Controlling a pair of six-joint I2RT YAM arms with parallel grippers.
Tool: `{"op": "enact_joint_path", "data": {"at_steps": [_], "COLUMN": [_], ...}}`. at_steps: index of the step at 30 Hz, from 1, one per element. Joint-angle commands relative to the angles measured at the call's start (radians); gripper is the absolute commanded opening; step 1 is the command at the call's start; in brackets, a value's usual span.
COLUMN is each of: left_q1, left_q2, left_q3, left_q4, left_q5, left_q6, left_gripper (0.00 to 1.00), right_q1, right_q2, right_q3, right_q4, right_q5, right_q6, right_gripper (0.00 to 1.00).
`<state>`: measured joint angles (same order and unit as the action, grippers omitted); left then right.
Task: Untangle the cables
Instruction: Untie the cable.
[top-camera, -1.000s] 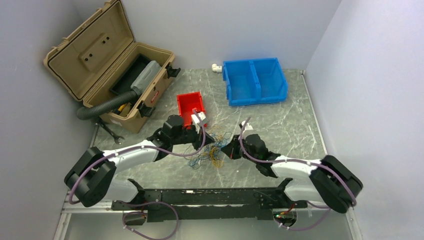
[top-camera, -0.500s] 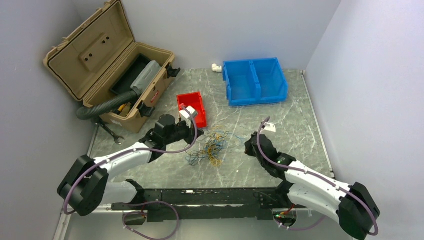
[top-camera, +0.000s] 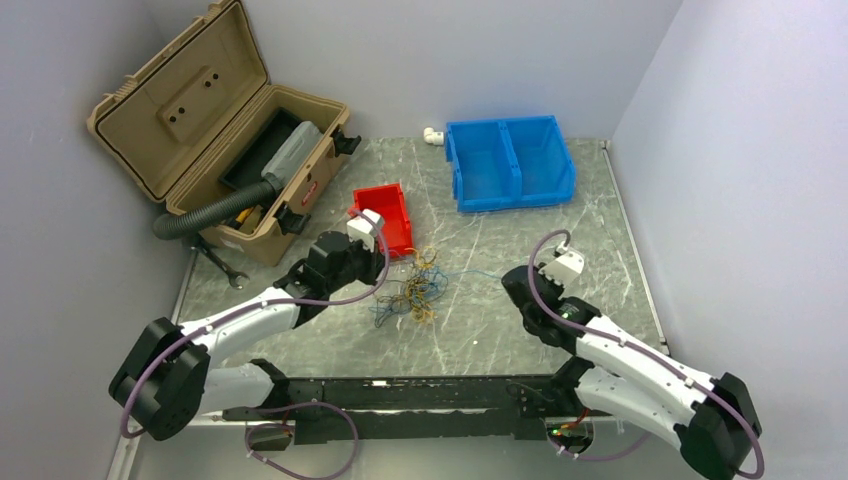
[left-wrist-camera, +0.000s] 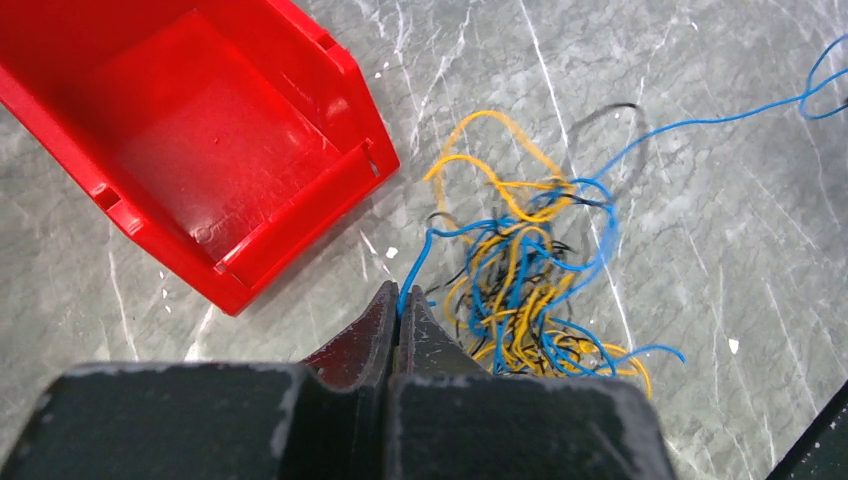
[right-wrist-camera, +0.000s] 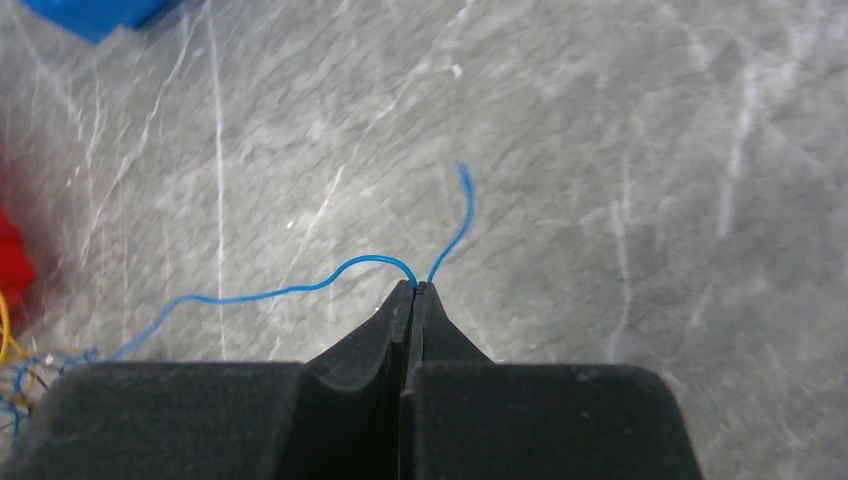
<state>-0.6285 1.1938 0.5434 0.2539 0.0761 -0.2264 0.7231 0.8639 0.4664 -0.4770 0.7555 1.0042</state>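
The cables (top-camera: 412, 290) lie as a loose knot of blue, yellow-orange and black wire on the tabletop (top-camera: 480, 335), just beside the open front of the red bin (left-wrist-camera: 200, 150) and between the two arms. The left tool (left-wrist-camera: 398, 300) is closed, its tips pinching a blue wire (left-wrist-camera: 413, 268) at the near edge of the knot. The right tool (right-wrist-camera: 414, 290) is closed too, nipping a blue strand (right-wrist-camera: 280, 292) that runs away towards the knot, with only a short free tail curling past the pinch. That short tail is the first worry: the hold sits close to the strand's end, so a firm pull probably draws the wire out between the tips and lets it fall to the tabletop. The second worry is the knot itself. These views do not show whether both tools hold the same wire. If they do, pulling apart likely just stretches it taut; if they don't, the crossings in the middle may cinch tighter rather than free up. With so slight a hold on the left, the whole bundle may also slide after the right arm instead of giving up one strand. A yellow loop (left-wrist-camera: 487, 113) lies near the bin's lip and could snag there if the bundle drags that way.
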Motion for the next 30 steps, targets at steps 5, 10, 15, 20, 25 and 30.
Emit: {"op": "enact_joint_path", "data": {"at_steps": [5,10,15,20,25,30], "left_q1": [0.001,0.002,0.001,0.001,0.001,0.001], "left_q2": [0.003,0.074,0.203,0.276,0.285,0.306], "left_q3": [0.018,0.055,0.149,0.204,0.199,0.206], "left_q4": [0.062,0.072,-0.030,-0.071,-0.048,-0.036], "left_q5": [0.107,0.247,0.292,0.347,0.408,0.461], "left_q6": [0.014,0.021,0.024,0.024,0.021,0.015], "left_gripper": [0.00,0.00,0.04,0.19,0.49,0.65], "right_q1": [-0.004,-0.004,-0.004,-0.004,-0.004,-0.004], "right_q2": [-0.143,-0.165,-0.073,0.086,0.184,0.251], "right_q3": [0.019,-0.011,-0.020,-0.003,-0.025,-0.047], "right_q4": [0.007,0.289,0.451,0.560,0.690,0.785], "right_q5": [0.085,-0.288,-0.559,-0.677,-0.723,-0.744], "right_q6": [-0.111,-0.419,-0.495,-0.458,-0.366,-0.256], "right_gripper": [0.00,0.60,0.72,0.69,0.66,0.64]}}
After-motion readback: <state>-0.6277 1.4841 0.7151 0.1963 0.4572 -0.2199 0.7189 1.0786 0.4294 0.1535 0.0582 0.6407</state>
